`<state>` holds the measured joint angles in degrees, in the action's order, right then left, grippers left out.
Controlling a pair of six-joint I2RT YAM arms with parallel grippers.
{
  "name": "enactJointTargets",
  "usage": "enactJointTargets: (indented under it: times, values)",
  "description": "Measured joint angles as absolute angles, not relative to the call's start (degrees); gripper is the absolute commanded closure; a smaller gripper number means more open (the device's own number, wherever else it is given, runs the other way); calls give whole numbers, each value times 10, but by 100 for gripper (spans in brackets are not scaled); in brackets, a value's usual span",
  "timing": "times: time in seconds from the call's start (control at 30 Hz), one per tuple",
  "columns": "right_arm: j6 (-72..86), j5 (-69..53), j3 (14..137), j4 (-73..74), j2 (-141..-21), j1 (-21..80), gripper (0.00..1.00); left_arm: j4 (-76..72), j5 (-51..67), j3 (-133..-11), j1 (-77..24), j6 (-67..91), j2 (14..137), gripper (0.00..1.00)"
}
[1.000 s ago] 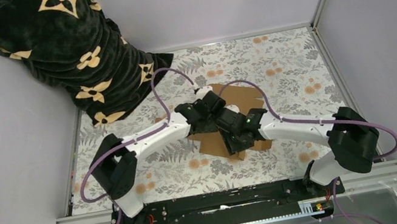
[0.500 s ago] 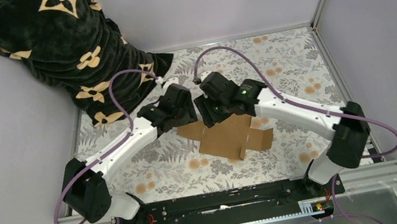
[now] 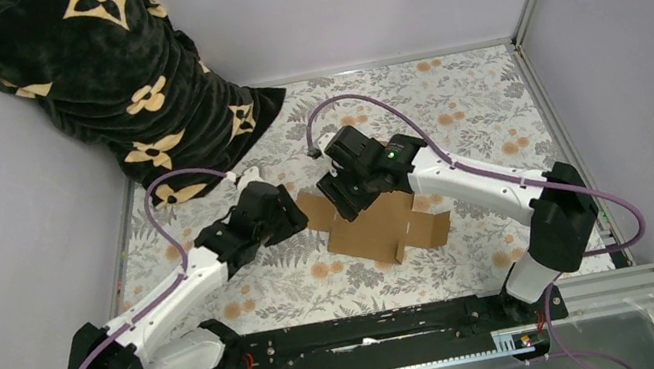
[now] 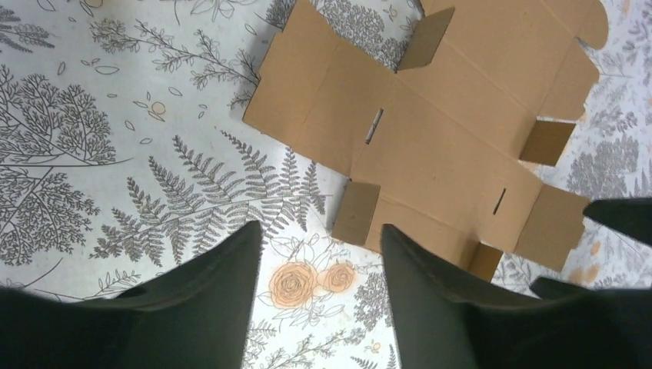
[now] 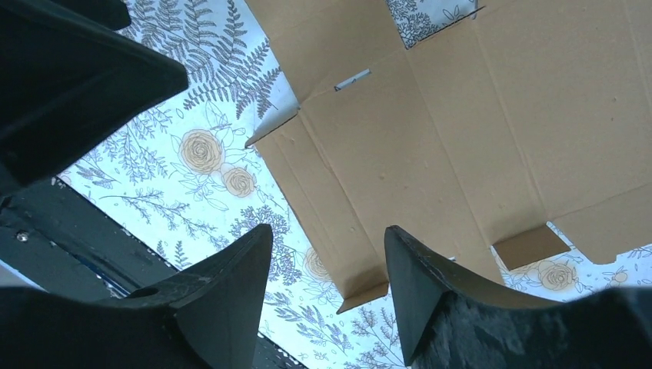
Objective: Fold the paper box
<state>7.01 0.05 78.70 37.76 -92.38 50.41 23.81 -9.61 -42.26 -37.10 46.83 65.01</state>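
Note:
The paper box (image 3: 381,226) is a flat brown die-cut cardboard sheet with flaps and tabs, lying on the floral cloth at the middle of the table. Some small tabs stand up a little. My left gripper (image 3: 298,214) is open and empty just left of the sheet's left flap; in the left wrist view the gripper (image 4: 319,234) hovers over the cloth, the sheet (image 4: 454,131) ahead of it. My right gripper (image 3: 340,208) is open and empty above the sheet's far left part; in the right wrist view the gripper (image 5: 327,234) is over the edge of the sheet (image 5: 461,131).
A black blanket with tan flower prints (image 3: 112,80) is heaped in the back left corner. Grey walls close in the table on three sides. A metal rail (image 3: 379,330) runs along the near edge by the arm bases.
Both grippers have left the middle of the sheet. The left arm has drawn back to the near left, off the sheet. The right gripper has moved to the sheet's far left part.

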Motion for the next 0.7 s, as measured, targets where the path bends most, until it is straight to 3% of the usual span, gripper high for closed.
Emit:
enactJointTargets:
  times: [0.1, 0.27, 0.4, 0.5, 0.7]
  values:
    - [64, 6, 775, 371, -923, 504, 37, 217, -72, -393, -371, 494, 619, 41]
    - [70, 39, 761, 370, -923, 504, 37, 137, -22, -326, -399, 545, 593, 31]
    - [80, 41, 761, 370, -923, 502, 36, 99, -7, -293, -430, 570, 585, 30]
    - [86, 40, 761, 370, -923, 497, 37, 79, -21, -291, -451, 571, 592, 34]
    - [98, 33, 740, 366, -919, 458, 37, 52, -83, -291, -505, 564, 653, 53]
